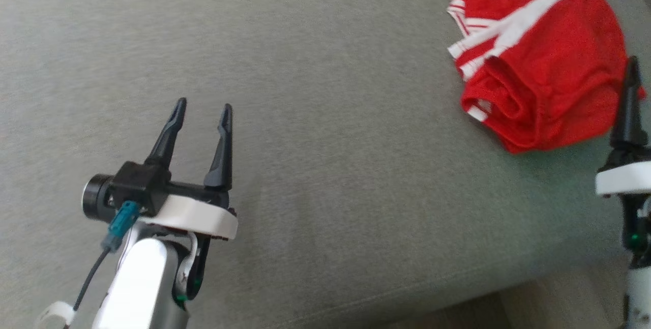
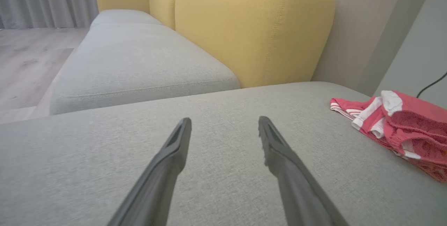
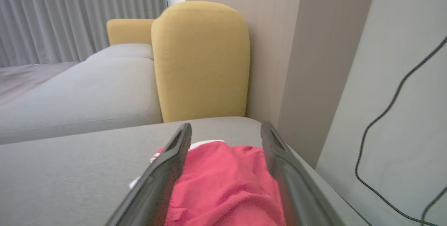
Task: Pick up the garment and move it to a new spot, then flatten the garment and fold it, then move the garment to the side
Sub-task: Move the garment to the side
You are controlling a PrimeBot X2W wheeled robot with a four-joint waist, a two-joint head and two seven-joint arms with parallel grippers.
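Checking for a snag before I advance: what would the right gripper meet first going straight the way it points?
Most likely the garment, lying just ahead of the right gripper between its open fingers; height is unclear, so it might skim over.

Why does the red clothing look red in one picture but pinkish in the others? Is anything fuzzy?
Head view: the garment is vivid red, the picture slightly soft. Left wrist view: it looks washed-out pink near the right edge, under soft even light. Right wrist view: pinkish too, and the fingers of the right gripper, close to the lens, are blurry.
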